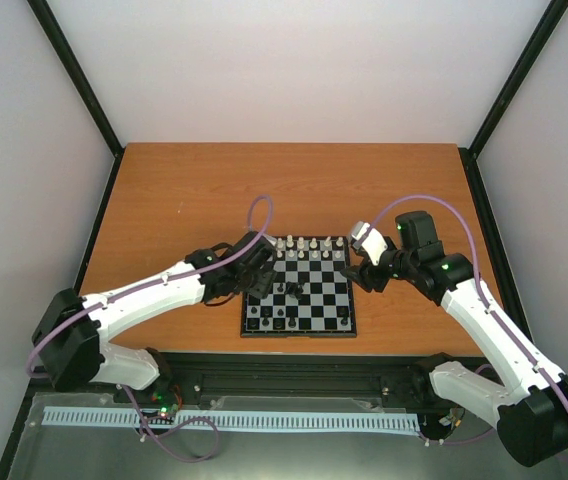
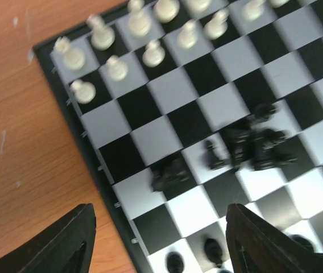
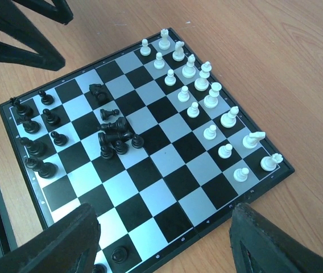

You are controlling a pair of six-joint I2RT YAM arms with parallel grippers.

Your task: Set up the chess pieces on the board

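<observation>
Now, with left end effector [image 2: 160, 230] and right end effector [image 3: 162, 230] wide and empty, take one toppled black piece [image 2: 170, 173] only, gripping low.

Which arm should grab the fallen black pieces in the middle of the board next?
Probably left. The left gripper hovers open at the board edge nearest the heap of black pieces. The right gripper, also open, is farther off.
</observation>
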